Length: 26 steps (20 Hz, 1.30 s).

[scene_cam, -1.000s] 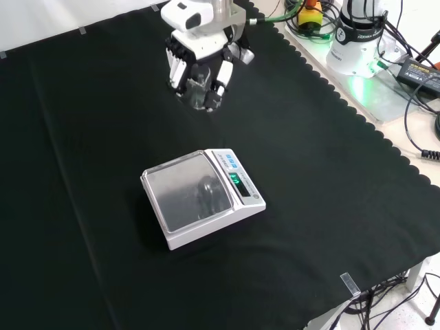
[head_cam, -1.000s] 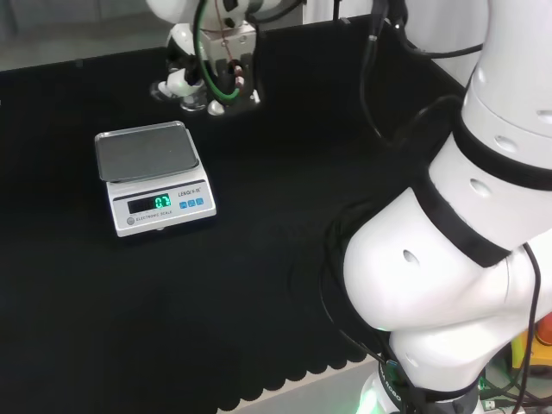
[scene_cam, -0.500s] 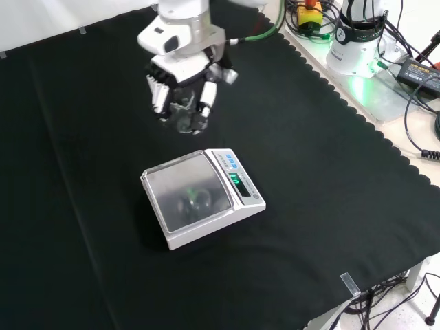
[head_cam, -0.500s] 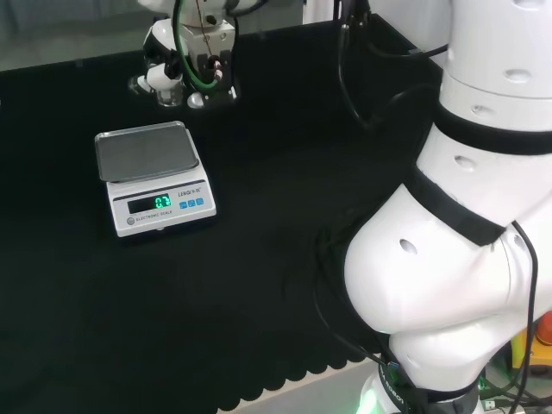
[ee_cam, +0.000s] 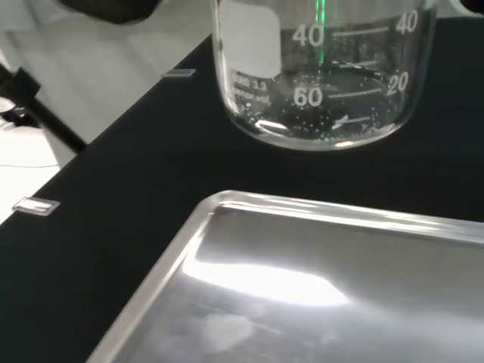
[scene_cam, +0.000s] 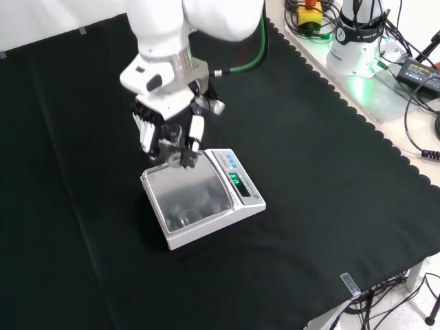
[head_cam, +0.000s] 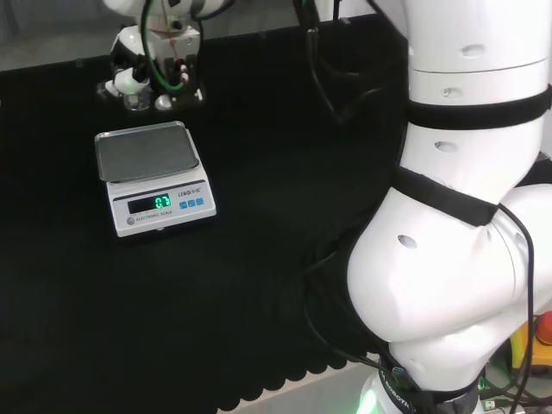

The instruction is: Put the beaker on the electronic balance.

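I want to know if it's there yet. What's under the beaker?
Black cloth and the balance's pan edge show below the lifted beaker; the fingers leave its sides in view.

The beaker (ee_cam: 325, 72) in the upper part of the wrist view is clear, glossy glass with white printed marks, and the weighing pan (ee_cam: 318, 295) across the lower part is smooth brushed metal that throws back a bright glare. In the front view the electronic balance (scene_cam: 203, 199) at centre has a white, smooth plastic body. The tabletop (scene_cam: 323, 179) is covered in matt black cloth, and the hand (scene_cam: 168, 130) in the upper centre is shiny white and black plastic.
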Motion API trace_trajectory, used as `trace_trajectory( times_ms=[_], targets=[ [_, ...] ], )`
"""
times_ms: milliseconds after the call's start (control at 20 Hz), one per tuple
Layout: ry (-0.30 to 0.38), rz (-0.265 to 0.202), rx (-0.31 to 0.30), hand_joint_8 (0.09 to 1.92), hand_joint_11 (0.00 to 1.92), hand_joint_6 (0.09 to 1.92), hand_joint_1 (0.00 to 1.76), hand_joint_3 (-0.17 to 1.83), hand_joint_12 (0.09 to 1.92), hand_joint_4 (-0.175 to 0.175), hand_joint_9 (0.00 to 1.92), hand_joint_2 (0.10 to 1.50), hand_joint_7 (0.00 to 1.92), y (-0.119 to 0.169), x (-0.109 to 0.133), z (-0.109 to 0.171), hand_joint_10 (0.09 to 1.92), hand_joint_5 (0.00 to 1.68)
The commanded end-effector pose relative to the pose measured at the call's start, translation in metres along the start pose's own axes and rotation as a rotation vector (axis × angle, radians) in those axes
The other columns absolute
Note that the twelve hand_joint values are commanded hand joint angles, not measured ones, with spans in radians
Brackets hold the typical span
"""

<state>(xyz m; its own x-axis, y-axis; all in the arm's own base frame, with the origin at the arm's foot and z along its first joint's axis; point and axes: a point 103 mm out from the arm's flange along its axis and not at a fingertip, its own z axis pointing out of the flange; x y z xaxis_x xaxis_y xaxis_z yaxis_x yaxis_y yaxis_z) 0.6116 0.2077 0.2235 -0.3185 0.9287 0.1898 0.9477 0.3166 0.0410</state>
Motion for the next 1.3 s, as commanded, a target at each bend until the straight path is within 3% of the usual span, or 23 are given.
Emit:
trace_trajectory(
  times_ms=[50,100,150,250,350,400,550,600,650,700,800,850,900,1050,1150,1300],
  targets=[
    [-0.02,-0.056,0.04,0.79,1.68,1.0,1.11,0.0,0.67,-0.073,1.85,1.12,1.51,-0.001,0.004,0.008,0.42,0.99],
    [-0.021,-0.047,0.039,0.79,1.68,1.0,1.11,0.0,0.67,-0.074,1.85,1.12,1.51,-0.002,0.008,0.009,0.42,0.99],
    [-0.015,-0.074,0.045,0.79,1.68,1.0,1.11,0.0,0.67,-0.074,1.85,1.12,1.51,-0.007,0.006,0.009,0.42,0.99],
    [-0.014,-0.078,0.053,0.79,1.68,1.0,1.11,0.0,0.67,-0.075,1.85,1.12,1.51,-0.009,0.01,0.014,0.42,0.99],
    [-0.001,-0.048,0.046,0.79,1.68,1.0,1.11,0.0,0.67,-0.075,1.85,1.12,1.51,-0.017,0.004,0.012,0.42,0.99],
    [-0.098,-0.083,0.008,0.79,1.68,1.0,1.11,0.0,0.67,-0.075,1.85,1.12,1.51,-0.024,0.016,0.016,0.42,0.99],
    [-0.073,-0.035,0.034,0.79,1.68,1.0,1.11,0.0,0.67,-0.076,1.85,1.12,1.51,-0.028,0.01,0.027,0.42,0.99],
    [-0.068,-0.029,0.041,0.79,1.68,1.0,1.11,0.0,0.67,-0.076,1.85,1.12,1.51,-0.026,0.02,0.034,0.42,0.99],
    [-0.01,-0.052,0.068,0.79,1.68,1.0,1.11,0.0,0.67,-0.077,1.85,1.12,1.51,-0.029,0.008,0.034,0.42,0.99],
    [0.009,-0.036,0.071,0.79,1.68,1.0,1.11,0.0,0.67,-0.077,1.85,1.12,1.51,-0.031,0.003,0.035,0.42,0.99],
    [-0.002,-0.017,0.074,0.79,1.68,1.0,1.11,0.0,0.67,-0.077,1.85,1.12,1.51,-0.028,0.005,0.043,0.42,0.99],
    [0.036,0.038,0.024,0.79,1.68,1.0,1.11,0.0,0.67,-0.077,1.85,1.12,1.51,-0.051,-0.036,0.032,0.42,0.99],
    [0.042,0.044,0.018,0.79,1.68,1.0,1.11,0.0,0.67,-0.078,1.84,1.12,1.51,-0.06,-0.052,0.028,0.42,0.99],
    [0.032,0.032,0.036,0.79,1.68,1.0,1.11,0.0,0.67,-0.078,1.84,1.12,1.51,-0.055,-0.047,0.033,0.42,0.99],
    [0.069,0.009,0.028,0.79,1.68,1.0,1.11,0.0,0.67,-0.079,1.84,1.12,1.51,-0.063,-0.059,0.032,0.42,0.99],
    [0.062,0.018,0.022,0.79,1.68,1.0,1.11,0.0,0.67,-0.079,1.84,1.12,1.51,-0.06,-0.055,0.036,0.42,0.99]
  ],
)
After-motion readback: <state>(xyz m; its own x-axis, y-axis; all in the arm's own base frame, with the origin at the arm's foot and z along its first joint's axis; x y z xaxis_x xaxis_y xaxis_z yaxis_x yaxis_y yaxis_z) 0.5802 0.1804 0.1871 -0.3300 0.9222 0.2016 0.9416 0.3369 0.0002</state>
